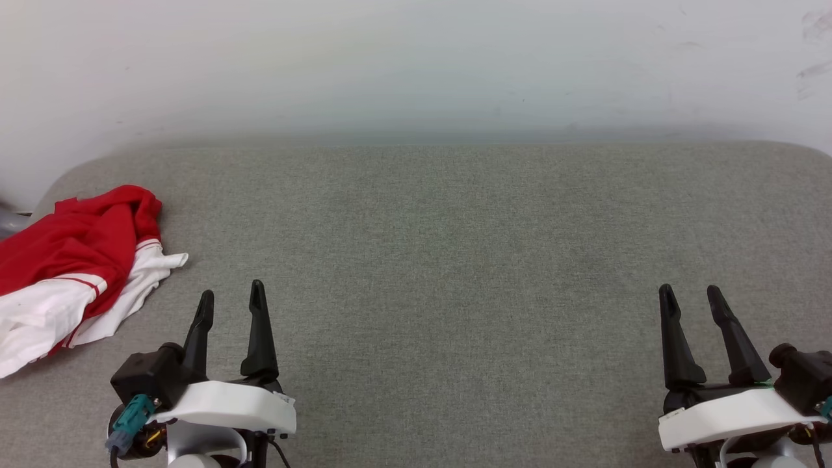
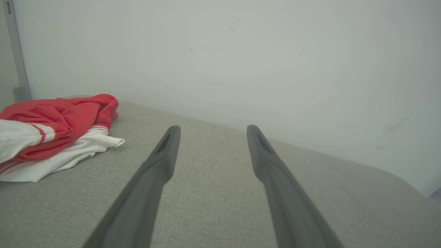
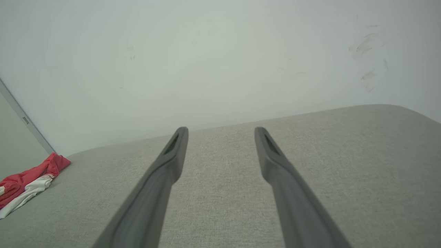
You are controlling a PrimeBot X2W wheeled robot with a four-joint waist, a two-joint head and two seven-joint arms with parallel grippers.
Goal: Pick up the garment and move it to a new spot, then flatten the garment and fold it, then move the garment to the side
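The garment [image 1: 71, 260] is a crumpled heap of red and white cloth with thin red-and-white trim, lying at the far left of the grey padded surface [image 1: 455, 260]. The left wrist view has the garment [image 2: 51, 134] at its left, and the right wrist view has the garment [image 3: 27, 181] small at the lower left. My left gripper [image 1: 231, 299] is open with nothing between its fingers, just right of the heap and apart from it. My right gripper [image 1: 690, 294] stands open and empty at the lower right, far from the cloth.
A pale wall [image 1: 416, 65] runs along the far edge of the grey surface. The surface's corners are rounded at the back left and back right. A grey upright post [image 2: 15, 51] stands behind the heap in the left wrist view.
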